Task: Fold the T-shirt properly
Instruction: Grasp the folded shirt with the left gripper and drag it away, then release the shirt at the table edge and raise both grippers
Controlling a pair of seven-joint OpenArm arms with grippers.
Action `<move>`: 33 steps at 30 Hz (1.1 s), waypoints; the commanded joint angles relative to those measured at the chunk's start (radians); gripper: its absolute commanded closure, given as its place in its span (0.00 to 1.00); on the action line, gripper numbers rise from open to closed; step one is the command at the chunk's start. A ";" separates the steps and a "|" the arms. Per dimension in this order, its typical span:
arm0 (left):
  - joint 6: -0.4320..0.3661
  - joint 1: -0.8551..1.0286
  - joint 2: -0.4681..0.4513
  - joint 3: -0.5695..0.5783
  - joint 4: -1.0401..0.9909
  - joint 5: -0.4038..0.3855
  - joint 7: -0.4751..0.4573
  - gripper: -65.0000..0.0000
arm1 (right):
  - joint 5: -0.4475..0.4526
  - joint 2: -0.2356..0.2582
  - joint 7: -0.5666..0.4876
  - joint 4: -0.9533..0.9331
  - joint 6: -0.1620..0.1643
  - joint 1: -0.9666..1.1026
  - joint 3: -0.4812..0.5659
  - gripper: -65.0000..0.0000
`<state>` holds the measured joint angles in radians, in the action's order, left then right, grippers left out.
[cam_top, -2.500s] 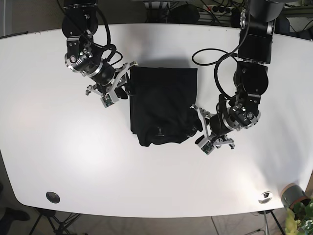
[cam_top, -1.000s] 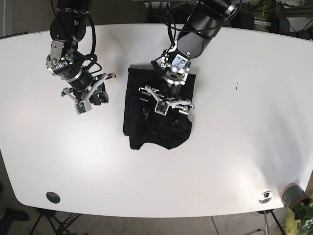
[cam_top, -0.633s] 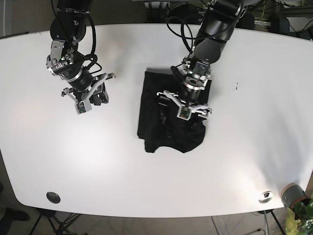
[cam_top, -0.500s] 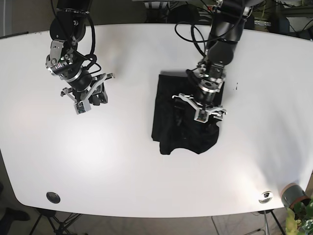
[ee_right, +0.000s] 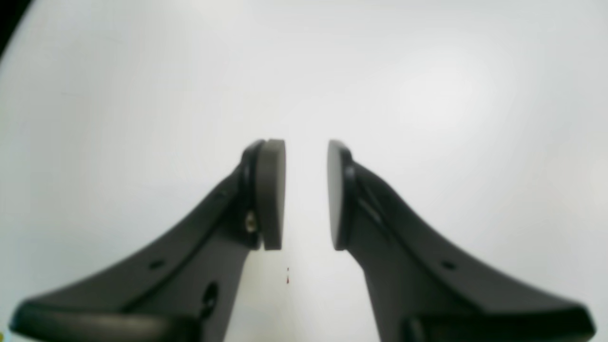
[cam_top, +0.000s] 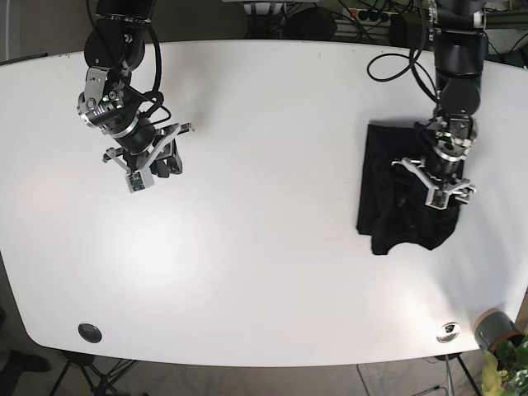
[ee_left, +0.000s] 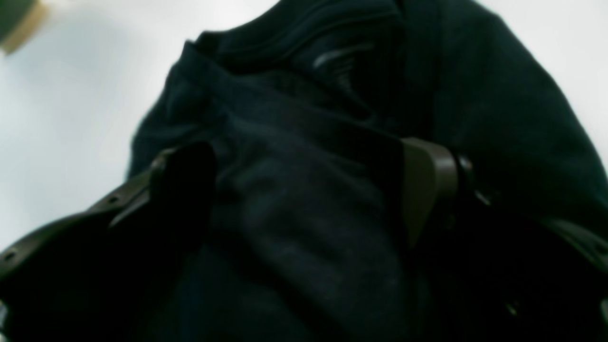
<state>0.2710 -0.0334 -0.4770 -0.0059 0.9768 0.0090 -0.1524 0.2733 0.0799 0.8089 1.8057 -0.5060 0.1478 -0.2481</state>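
Note:
The black T-shirt lies folded and rumpled on the white table, at the right side of the base view. My left gripper is down on the shirt's right part. In the left wrist view its fingers stand wide apart and press into the shirt, with a thick bunch of cloth bulging between them. The collar shows beyond them. My right gripper is far off at the left. In the right wrist view it hovers over bare table, pads a narrow gap apart, holding nothing.
A small round fitting sits in the table at the front left and another at the front right. A grey pot with a plant stands past the front right corner. Cables hang behind the far edge.
The left gripper has slid the shirt from the table's middle to the right side, fingers on it throughout. The right arm pulled back from the shirt earlier and has stayed still since.

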 commanded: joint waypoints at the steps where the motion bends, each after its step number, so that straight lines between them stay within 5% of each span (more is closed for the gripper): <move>1: -0.016 0.022 -0.084 -0.004 -0.023 0.087 0.138 0.19 | 0.016 0.004 -0.023 0.024 -0.006 -0.014 -0.003 0.79; 17: 0.167 -0.079 -0.421 -0.093 -0.298 -0.100 0.132 0.19 | 0.016 0.004 -0.023 0.093 -0.006 -0.001 -0.003 0.79; 25: 0.264 -0.132 -0.489 -0.098 -0.272 -0.246 0.130 0.19 | 0.016 0.004 -0.023 0.119 -0.006 0.019 0.002 0.79; 33: 0.233 -0.112 -0.449 -0.105 -0.058 -0.341 0.130 0.19 | 0.007 0.007 -0.055 0.113 -0.001 0.011 0.003 0.79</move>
<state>0.5228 -0.1417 -0.9123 -0.0982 0.8852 -0.3145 -0.0025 0.2665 0.0780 0.8017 1.9015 -0.5056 0.1734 -0.2443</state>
